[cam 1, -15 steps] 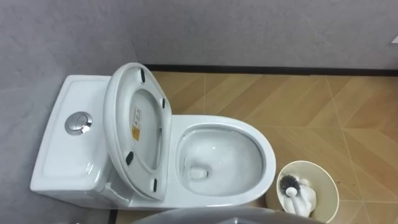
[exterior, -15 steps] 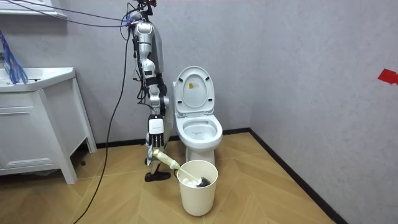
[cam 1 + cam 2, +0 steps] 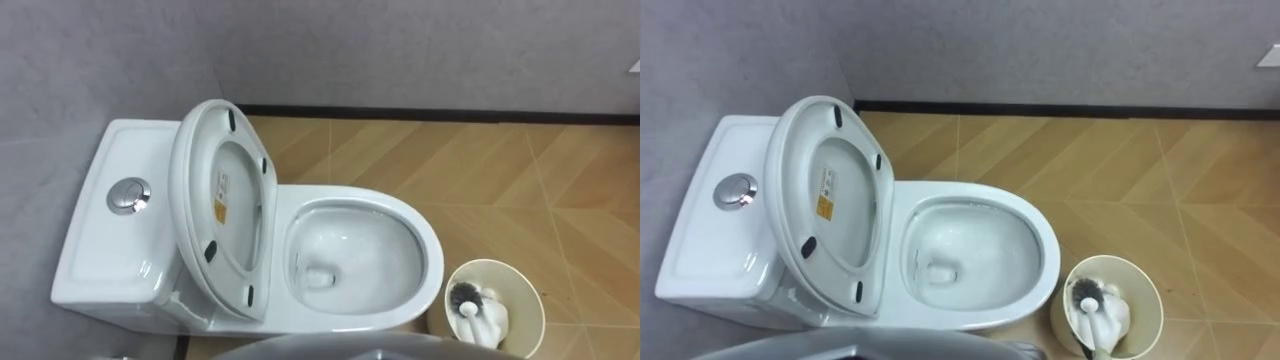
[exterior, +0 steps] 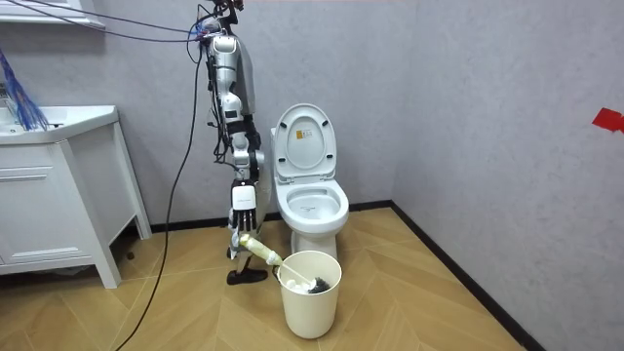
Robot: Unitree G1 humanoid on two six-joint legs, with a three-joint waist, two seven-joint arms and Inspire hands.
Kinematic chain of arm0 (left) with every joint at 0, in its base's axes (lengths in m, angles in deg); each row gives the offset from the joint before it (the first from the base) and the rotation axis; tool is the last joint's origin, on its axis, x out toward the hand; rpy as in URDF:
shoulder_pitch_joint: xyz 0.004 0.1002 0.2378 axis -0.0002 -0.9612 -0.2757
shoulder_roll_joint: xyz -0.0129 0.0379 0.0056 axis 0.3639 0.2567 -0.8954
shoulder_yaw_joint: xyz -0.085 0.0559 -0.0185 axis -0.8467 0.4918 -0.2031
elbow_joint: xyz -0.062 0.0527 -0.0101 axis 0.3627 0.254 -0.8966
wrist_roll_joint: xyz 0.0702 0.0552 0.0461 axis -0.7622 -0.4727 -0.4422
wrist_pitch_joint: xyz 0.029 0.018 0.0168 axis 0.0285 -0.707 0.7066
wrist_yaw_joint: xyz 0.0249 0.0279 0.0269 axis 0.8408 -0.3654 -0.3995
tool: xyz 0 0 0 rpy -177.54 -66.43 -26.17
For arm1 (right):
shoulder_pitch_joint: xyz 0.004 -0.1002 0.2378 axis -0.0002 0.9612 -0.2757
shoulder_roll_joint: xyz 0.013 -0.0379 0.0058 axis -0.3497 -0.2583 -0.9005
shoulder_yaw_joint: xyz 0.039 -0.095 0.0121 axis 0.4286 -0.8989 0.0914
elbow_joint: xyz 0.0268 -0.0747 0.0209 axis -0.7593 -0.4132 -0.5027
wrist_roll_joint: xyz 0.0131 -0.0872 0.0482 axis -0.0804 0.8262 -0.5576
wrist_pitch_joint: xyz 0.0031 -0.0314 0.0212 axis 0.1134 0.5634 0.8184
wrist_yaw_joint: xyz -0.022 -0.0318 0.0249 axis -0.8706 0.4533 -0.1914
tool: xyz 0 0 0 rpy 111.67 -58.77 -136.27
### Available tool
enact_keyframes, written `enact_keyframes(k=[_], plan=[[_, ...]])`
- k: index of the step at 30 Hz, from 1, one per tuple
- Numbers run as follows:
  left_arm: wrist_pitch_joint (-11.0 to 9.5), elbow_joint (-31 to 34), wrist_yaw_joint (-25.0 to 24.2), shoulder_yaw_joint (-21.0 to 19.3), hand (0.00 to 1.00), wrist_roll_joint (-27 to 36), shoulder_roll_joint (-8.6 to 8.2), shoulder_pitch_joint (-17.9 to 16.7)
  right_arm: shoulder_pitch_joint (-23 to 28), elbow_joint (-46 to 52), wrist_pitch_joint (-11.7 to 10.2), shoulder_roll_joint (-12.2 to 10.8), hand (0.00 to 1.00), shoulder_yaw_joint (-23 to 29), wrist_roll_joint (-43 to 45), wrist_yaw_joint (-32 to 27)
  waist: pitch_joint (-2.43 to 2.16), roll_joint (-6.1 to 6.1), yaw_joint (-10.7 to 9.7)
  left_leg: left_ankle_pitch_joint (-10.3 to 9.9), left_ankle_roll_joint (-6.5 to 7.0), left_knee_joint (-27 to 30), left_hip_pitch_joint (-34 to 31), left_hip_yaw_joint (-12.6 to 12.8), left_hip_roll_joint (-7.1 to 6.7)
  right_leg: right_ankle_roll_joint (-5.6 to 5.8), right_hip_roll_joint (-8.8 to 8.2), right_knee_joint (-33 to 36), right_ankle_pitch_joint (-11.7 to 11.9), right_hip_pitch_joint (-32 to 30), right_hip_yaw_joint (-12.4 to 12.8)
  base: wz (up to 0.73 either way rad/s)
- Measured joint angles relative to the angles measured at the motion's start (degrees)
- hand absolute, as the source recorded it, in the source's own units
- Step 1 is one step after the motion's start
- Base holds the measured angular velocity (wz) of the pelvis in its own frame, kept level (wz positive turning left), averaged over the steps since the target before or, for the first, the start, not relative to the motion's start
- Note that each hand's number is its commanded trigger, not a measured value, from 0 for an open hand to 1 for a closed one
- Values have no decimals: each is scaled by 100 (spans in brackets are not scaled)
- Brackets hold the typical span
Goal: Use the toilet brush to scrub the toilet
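The white toilet (image 3: 430,250) has its seat and lid (image 3: 220,210) raised against the tank (image 3: 105,240), and the bowl is open with water at the bottom. To its right stands a cream waste bin (image 3: 522,292). The toilet brush (image 3: 463,294) has its dark bristle head down inside the bin. In the room view I stand beside the toilet (image 4: 312,207). My right hand (image 4: 239,226) hangs low at the top end of the brush's pale handle (image 4: 261,252), curled on it. The handle slants down into the bin (image 4: 310,307).
A round flush button (image 3: 127,196) sits on the tank. Grey walls close in behind the toilet, with wood-pattern floor to the right. A white vanity cabinet (image 4: 58,195) stands at the room view's left.
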Motion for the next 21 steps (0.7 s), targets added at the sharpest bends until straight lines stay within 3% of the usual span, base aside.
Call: enact_keyframes(k=[14, 21], plan=[[-45, 105, 210, -468, 0, -26, 8, -99, 138, 14, -215, 14, 0, 1010, -1682, -1013, 1, 10, -182, 0, 0, -1, -6, -8, -2, 0, -6, -6, -1, -10, 19, 0], [-107, 319, 350, -871, 0, -22, 17, -183, 221, 491, -260, 54, 0, 1655, -2684, -1585, -10, -55, -238, 0, 0, -1, -48, 1, -3, 3, -6, -2, 1, -58, 32, -1]])
